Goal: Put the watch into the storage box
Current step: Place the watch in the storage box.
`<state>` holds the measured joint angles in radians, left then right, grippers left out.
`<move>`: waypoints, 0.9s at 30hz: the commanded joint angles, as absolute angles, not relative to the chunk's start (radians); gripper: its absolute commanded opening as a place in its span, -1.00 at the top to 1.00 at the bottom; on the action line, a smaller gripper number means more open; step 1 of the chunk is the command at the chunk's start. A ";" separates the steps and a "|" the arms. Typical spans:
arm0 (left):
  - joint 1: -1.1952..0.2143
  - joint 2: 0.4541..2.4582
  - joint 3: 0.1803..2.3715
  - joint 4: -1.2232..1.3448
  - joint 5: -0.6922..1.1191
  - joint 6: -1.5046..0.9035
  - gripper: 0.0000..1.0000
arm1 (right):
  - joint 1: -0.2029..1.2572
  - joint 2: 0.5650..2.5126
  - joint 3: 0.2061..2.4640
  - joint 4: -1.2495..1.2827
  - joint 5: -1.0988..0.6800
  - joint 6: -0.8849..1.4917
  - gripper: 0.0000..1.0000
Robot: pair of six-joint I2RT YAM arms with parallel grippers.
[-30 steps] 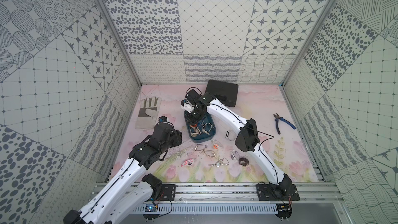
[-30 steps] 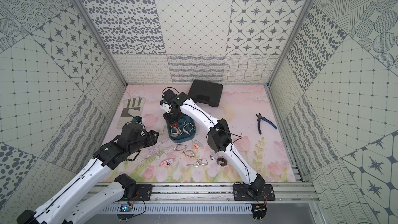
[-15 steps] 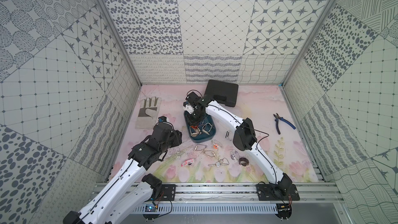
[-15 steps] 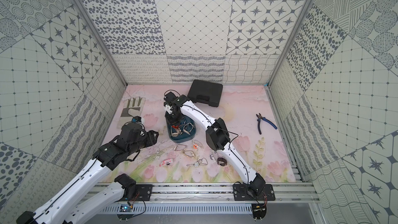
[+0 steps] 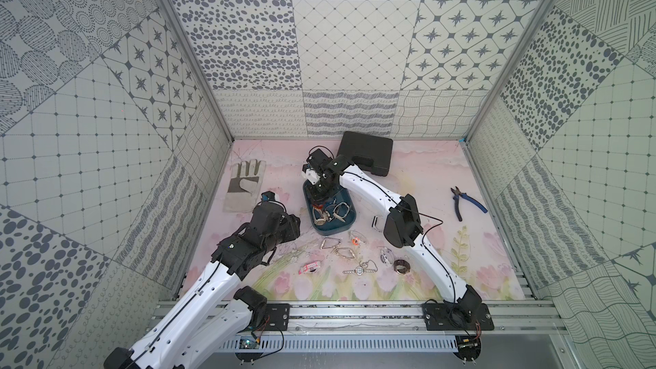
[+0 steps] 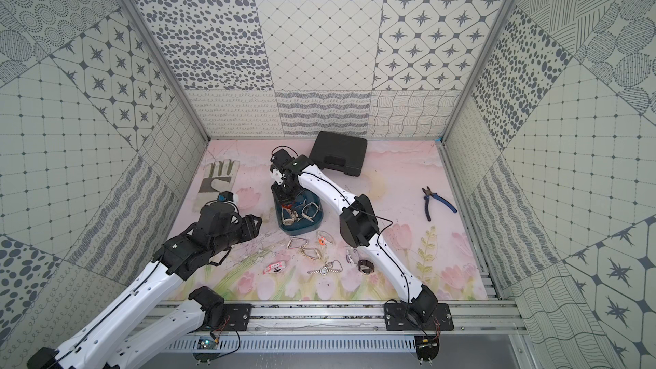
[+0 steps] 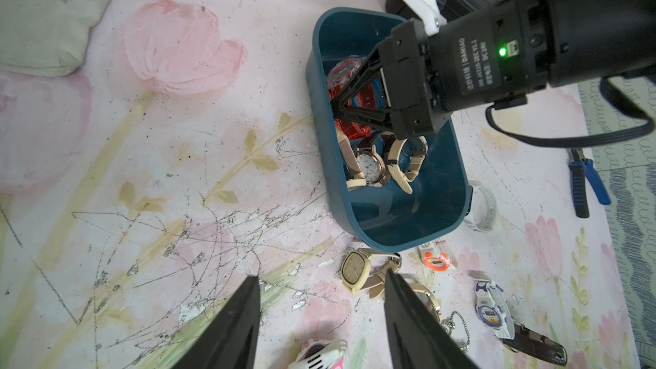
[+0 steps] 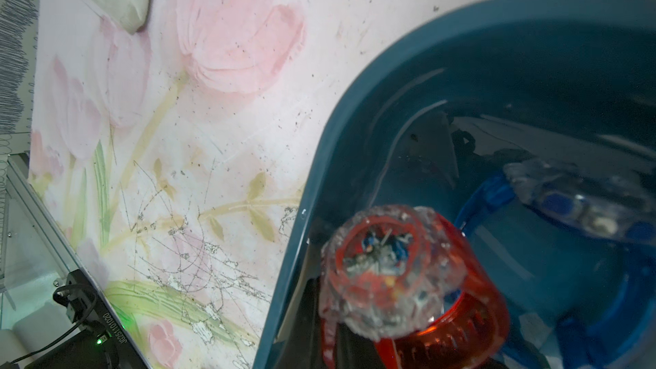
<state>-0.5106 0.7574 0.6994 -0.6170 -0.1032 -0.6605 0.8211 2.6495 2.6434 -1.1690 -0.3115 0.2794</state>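
The storage box is a dark teal tub in the middle of the mat. My right gripper reaches down inside it, shut on the strap of a translucent red watch. Whether the red watch rests on the box floor I cannot tell. Two beige-strap watches and a blue translucent watch lie in the box. My left gripper hovers open and empty left of the box, above the mat.
Loose watches lie in front of the box: a square beige one, an orange one, a purple-white one, a pink-white one. A black case, a glove and blue pliers lie around.
My right arm's elbow has shifted slightly left, with the gripper staying over the far end of the box. The left arm has not moved.
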 commanded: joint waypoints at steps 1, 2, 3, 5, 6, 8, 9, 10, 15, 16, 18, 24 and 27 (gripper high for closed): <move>-0.509 0.757 0.698 -0.600 -0.093 -0.647 -0.19 | 0.823 2.684 2.668 -1.164 -0.324 0.285 0.76; -0.508 0.756 0.696 -0.600 -0.093 -0.647 -0.19 | 0.822 2.685 2.668 -1.166 -0.321 0.284 0.76; -0.509 0.756 0.696 -0.601 -0.093 -0.647 -0.19 | 0.823 2.686 2.667 -1.168 -0.318 0.284 0.76; -0.510 0.756 0.696 -0.601 -0.092 -0.648 -0.19 | 0.821 2.686 2.668 -1.170 -0.312 0.284 0.71; -0.510 0.755 0.696 -0.601 -0.092 -0.647 -0.19 | 0.819 2.686 2.668 -1.170 -0.312 0.284 0.65; -0.509 0.751 0.696 -0.601 -0.093 -0.647 -0.19 | 0.819 2.681 2.667 -1.170 -0.309 0.284 0.46; -0.509 0.750 0.696 -0.601 -0.092 -0.647 -0.19 | 0.820 2.675 2.666 -1.170 -0.308 0.282 0.37; -0.509 0.750 0.696 -0.601 -0.093 -0.647 -0.19 | 0.820 2.670 2.665 -1.169 -0.305 0.281 0.30; -0.509 0.755 0.693 -0.597 -0.090 -0.646 -0.19 | 0.818 2.613 2.630 -1.153 -0.287 0.272 0.20; -0.508 0.755 0.693 -0.597 -0.089 -0.647 -0.19 | 0.817 2.598 2.617 -1.148 -0.282 0.270 0.20; -0.509 0.753 0.693 -0.597 -0.089 -0.646 -0.19 | 0.815 2.567 2.585 -1.138 -0.274 0.268 0.19; -0.509 0.761 0.695 -0.594 -0.089 -0.644 -0.19 | 0.792 2.447 2.447 -1.083 -0.271 0.264 0.17; -0.509 0.767 0.693 -0.593 -0.087 -0.643 -0.21 | 0.777 2.380 2.374 -1.054 -0.291 0.264 0.17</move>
